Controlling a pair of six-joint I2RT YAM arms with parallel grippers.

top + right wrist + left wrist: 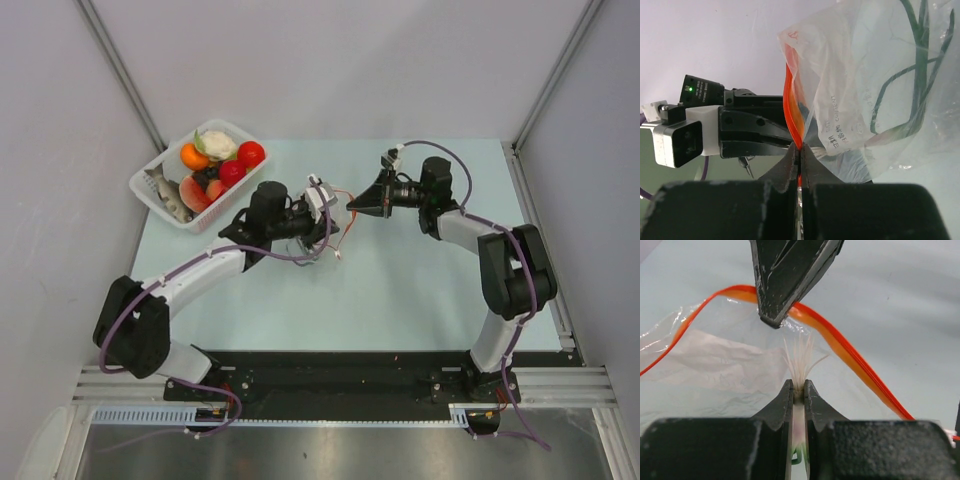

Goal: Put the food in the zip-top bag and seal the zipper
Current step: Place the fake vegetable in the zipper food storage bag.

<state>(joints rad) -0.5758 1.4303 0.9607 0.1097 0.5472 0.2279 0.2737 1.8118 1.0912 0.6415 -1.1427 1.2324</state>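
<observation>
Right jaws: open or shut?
Shut. In the right wrist view, the jaws of the right gripper meet, pinching the red-orange zipper between them.

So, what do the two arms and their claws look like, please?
Both are alike. The left arm and right arm have white links and bulky black joints, and a purple cable runs along each. The left claw and right claw each have two black, scuffed fingers tapering to thin tips. A black motor with a green light sits at the left wrist.

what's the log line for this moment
left jaws shut on green onion | right jaws shut on zipper | bag held by right jaws only | other food in basket
</observation>
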